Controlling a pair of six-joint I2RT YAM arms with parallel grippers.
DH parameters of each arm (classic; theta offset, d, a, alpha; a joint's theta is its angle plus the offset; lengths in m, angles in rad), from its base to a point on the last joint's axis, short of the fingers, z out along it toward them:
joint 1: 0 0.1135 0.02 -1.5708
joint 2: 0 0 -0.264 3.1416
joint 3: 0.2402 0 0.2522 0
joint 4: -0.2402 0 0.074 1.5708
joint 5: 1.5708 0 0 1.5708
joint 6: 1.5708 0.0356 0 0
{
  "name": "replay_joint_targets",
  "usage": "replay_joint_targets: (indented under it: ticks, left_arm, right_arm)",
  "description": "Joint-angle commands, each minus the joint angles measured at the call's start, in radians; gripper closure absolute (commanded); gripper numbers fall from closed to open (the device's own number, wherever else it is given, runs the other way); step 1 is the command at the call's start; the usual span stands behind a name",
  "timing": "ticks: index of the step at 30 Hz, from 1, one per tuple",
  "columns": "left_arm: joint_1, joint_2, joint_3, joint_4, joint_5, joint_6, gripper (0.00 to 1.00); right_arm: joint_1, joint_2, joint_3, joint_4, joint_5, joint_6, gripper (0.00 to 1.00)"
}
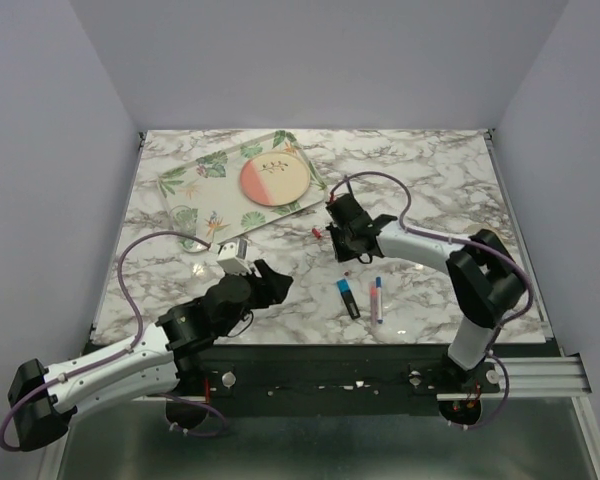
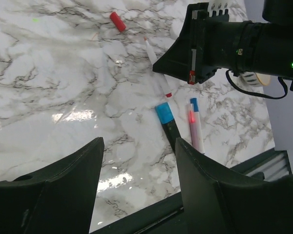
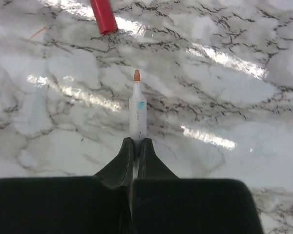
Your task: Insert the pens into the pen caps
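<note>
The right gripper (image 3: pixel 136 146) clamps the white pen (image 3: pixel 137 109), tip near the red cap (image 3: pixel 103 15), probably for insertion. The left gripper (image 2: pixel 138 148) hangs spread, farther off.

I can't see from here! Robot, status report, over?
Copy: right gripper shut on white pen; left gripper open, holding nothing. Pen tip aimed at red cap, not in yet. Nothing between them.
</note>
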Motion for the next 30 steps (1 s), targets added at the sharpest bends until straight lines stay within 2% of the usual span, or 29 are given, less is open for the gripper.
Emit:
replay_joint_targets:
  ticks: [1, 7, 11, 14, 21, 30]
  left_arm:
    - [0.013, 0.028, -0.021, 0.192, 0.156, 0.091, 0.33]
    - [0.057, 0.091, -0.006, 0.318, 0.357, 0.105, 0.36]
    - [0.077, 0.114, 0.017, 0.384, 0.46, 0.115, 0.38]
    - [0.088, 0.121, 0.031, 0.436, 0.523, 0.126, 0.38]
    - [0.094, 0.176, 0.085, 0.474, 0.583, 0.165, 0.39]
    - [0.097, 0.261, 0.145, 0.499, 0.622, 0.189, 0.43]
  right_arm:
    - [-0.004, -0.231, -0.089, 0.063, -0.112, 0.103, 1.0]
    - [-0.005, -0.533, -0.289, 0.328, -0.309, 0.279, 0.99]
    - [-0.004, -0.658, -0.445, 0.648, -0.424, 0.433, 0.99]
    - [-0.004, -0.711, -0.516, 0.776, -0.467, 0.507, 0.99]
    - [0.002, -0.78, -0.596, 0.919, -0.499, 0.594, 0.99]
    - [0.024, -0.827, -0.633, 0.965, -0.482, 0.631, 0.99]
